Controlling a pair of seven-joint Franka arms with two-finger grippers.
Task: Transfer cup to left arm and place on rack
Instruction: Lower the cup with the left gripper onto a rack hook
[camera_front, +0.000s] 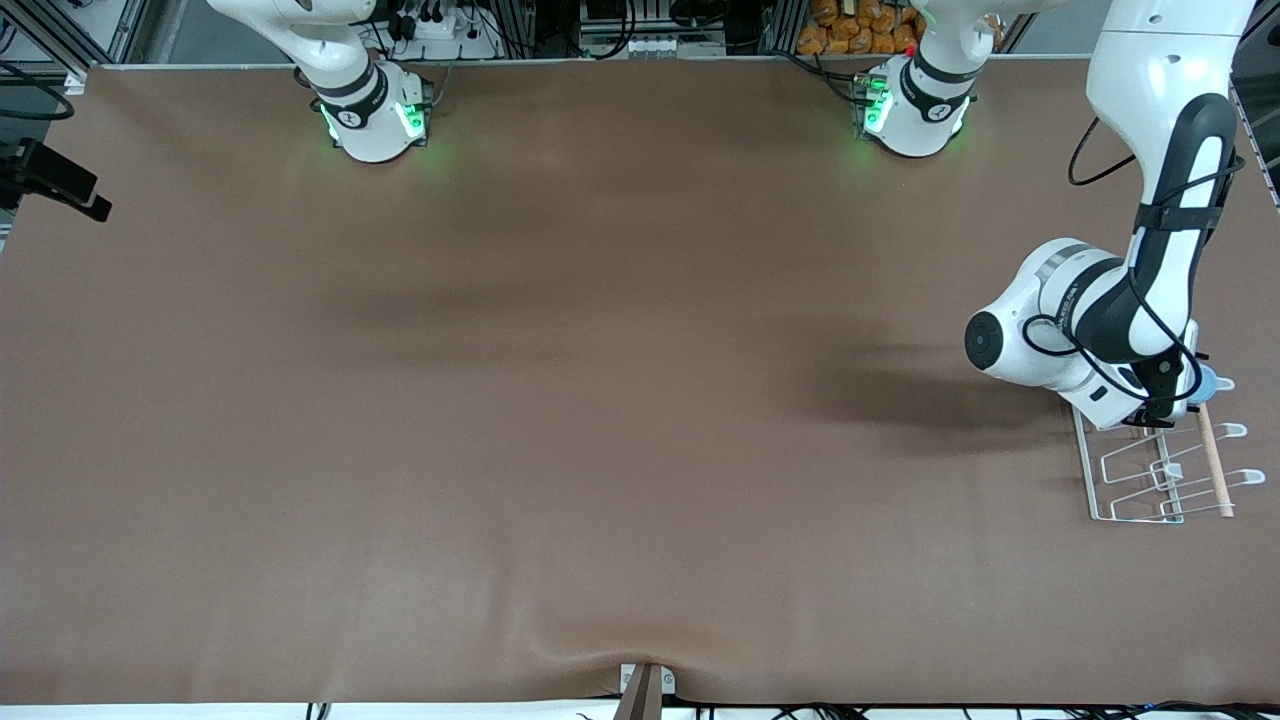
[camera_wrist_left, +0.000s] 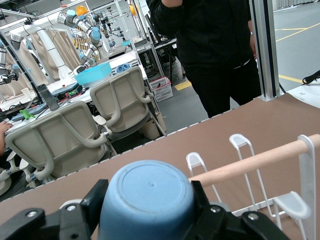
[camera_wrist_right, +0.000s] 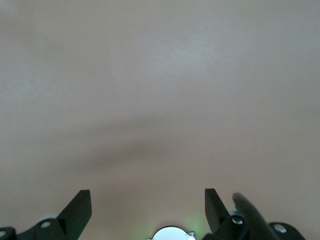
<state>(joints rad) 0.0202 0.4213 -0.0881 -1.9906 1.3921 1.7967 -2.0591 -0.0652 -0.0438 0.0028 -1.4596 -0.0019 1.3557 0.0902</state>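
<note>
Gripper on the left arm (camera_wrist_left: 147, 212) is clamped on the cup (camera_wrist_left: 147, 200), which shows its flat base to the wrist camera, over the rack (camera_front: 1165, 470) at the left arm's end of the surface (camera_front: 600, 400). The wooden rod (camera_wrist_left: 260, 160) and white prongs (camera_wrist_left: 240, 145) lie just beside the cup. Judging from this, the risk is release off a prong: the cup could tip, slide between the loops, or knock the light rack askew. A finger (camera_wrist_left: 92, 200) could also snag on wire when pulling away. The right gripper (camera_wrist_right: 147, 210) waits with its fingers spread wide and empty, above bare surface.
</note>
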